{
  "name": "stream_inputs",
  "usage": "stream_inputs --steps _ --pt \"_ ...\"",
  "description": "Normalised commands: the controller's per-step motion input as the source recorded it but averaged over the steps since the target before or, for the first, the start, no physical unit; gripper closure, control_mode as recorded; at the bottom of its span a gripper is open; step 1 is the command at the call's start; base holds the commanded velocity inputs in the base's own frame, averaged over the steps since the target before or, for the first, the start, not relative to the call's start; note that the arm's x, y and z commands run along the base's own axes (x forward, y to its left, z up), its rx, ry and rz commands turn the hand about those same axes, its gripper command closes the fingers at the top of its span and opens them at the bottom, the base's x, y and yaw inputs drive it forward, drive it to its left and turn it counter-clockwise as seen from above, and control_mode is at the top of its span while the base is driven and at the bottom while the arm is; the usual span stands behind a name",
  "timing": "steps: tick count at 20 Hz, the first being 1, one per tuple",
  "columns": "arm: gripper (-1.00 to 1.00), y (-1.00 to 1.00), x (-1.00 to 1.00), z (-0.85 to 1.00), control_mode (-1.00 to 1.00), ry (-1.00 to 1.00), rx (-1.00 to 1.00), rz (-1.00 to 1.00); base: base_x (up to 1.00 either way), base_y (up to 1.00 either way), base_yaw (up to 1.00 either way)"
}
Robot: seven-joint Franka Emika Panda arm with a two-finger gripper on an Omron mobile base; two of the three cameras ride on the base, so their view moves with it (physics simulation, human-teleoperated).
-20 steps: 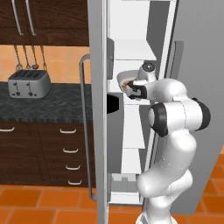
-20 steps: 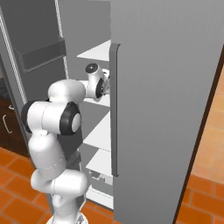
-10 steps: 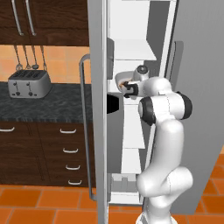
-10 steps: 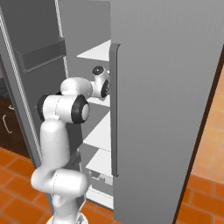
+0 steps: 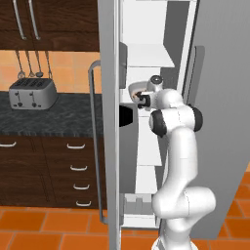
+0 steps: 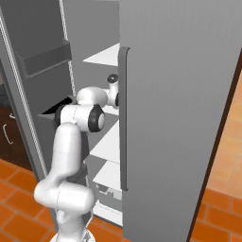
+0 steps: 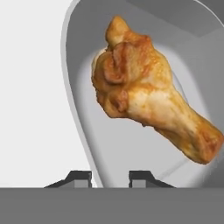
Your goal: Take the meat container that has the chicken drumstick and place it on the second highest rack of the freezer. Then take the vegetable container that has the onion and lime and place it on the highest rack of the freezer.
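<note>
Toaster (image 5: 32, 93) sits on the dark bench (image 5: 53, 119) at far left, with the freezer (image 5: 215, 122) to its right standing open, its white shelves showing behind the door edge. Inside, the arm reaches to the second highest rack (image 5: 146, 105), where the meat container (image 7: 131, 144) is held level with that shelf. In the hand view the fingers (image 7: 142, 177) are clenched on the container's near rim, one tip either side of the wall, and the chicken drumstick (image 7: 148, 94) lies in the tray just beyond them.
</note>
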Motion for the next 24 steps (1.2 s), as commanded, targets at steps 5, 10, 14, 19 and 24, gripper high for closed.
stream_inputs --steps 5,10,14,19,24 --pt "-1.00 0.00 0.33 -0.06 -1.00 0.00 0.00 0.00 0.00 0.00 0.00" --pt "-1.00 0.00 -0.60 0.00 -1.00 -0.08 -0.03 0.01 0.00 0.00 0.00" --pt "-1.00 0.12 -0.96 -0.42 -1.00 -0.04 -0.15 0.04 0.00 0.00 0.00" --pt "-1.00 0.09 -0.73 -0.27 -1.00 -0.06 -0.11 0.10 0.00 0.00 0.00" --pt "-1.00 0.00 -1.00 0.55 -1.00 -0.04 0.00 0.11 0.00 0.00 0.00"
